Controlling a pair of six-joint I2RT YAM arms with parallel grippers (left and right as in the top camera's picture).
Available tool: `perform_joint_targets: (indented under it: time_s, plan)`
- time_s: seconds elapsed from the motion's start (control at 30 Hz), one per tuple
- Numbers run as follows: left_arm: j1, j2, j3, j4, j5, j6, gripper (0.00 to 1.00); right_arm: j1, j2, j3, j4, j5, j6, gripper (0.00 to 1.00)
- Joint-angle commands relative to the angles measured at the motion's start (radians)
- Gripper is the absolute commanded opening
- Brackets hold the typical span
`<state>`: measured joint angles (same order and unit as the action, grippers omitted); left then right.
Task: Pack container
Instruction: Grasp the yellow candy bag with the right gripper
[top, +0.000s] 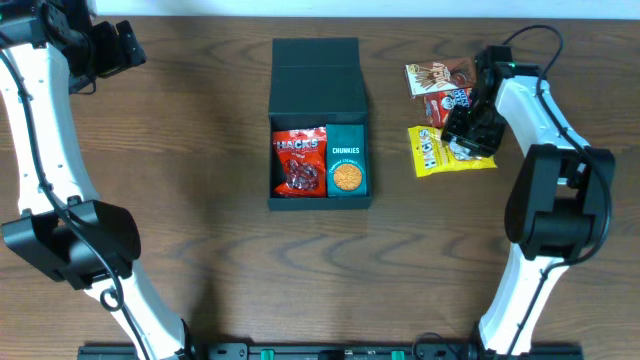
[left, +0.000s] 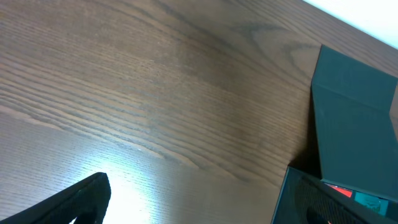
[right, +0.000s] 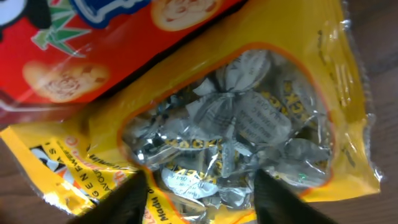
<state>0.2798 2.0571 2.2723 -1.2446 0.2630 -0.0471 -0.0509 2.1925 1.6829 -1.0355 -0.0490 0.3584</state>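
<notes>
The container (top: 318, 62), a dark teal-grey box, lies open at the table's middle with its lid flap folded back. Inside it are a red Hacks bag (top: 299, 161) and a small teal Chunkies cookie box (top: 346, 162). The container's flap also shows in the left wrist view (left: 354, 118). My right gripper (top: 470, 135) is down on a yellow candy bag (top: 432, 153). Its fingers (right: 199, 199) are open, one on each side of the bag's clear window (right: 249, 118). My left gripper (top: 125, 45) is open and empty at the far left, above bare wood (left: 196, 208).
A red cookie pack (top: 450, 100) lies against the yellow bag's far edge and shows in the right wrist view (right: 93, 43). A brown pretzel-stick pack (top: 435, 75) lies behind it. The table's far edge runs close behind the container.
</notes>
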Motion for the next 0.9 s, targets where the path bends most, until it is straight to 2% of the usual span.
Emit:
perform_joint_targets:
  time_s: [0.0,0.2,0.37,0.5,0.67,0.77,0.87]
  plan:
    - [0.0,-0.001,0.002,0.0,0.005,0.018,0.95,-0.002,0.007,-0.048,0.014,0.023,-0.008,0.38]
    - [0.0,-0.001,0.002,0.0,0.005,0.018,0.95,-0.002,0.009,-0.104,0.037,0.022,-0.007,0.04]
    - [0.0,-0.001,0.002,-0.001,0.005,0.018,0.95,0.0,0.008,-0.125,0.019,0.003,-0.008,0.01]
    - [0.0,-0.001,0.002,-0.001,0.005,0.018,0.95,-0.002,-0.005,-0.035,-0.089,-0.078,-0.089,0.01]
    - [0.0,-0.001,0.002,-0.013,0.004,0.018,0.95,-0.032,-0.07,0.111,-0.185,-0.15,-0.233,0.39]
    - [0.0,-0.001,0.002,-0.024,0.004,0.018,0.95,-0.083,-0.125,0.132,-0.173,-0.169,-0.304,0.52]
    - [0.0,-0.001,0.002,-0.029,0.004,0.018,0.95,-0.2,-0.145,0.128,-0.155,-0.317,-0.438,0.57]
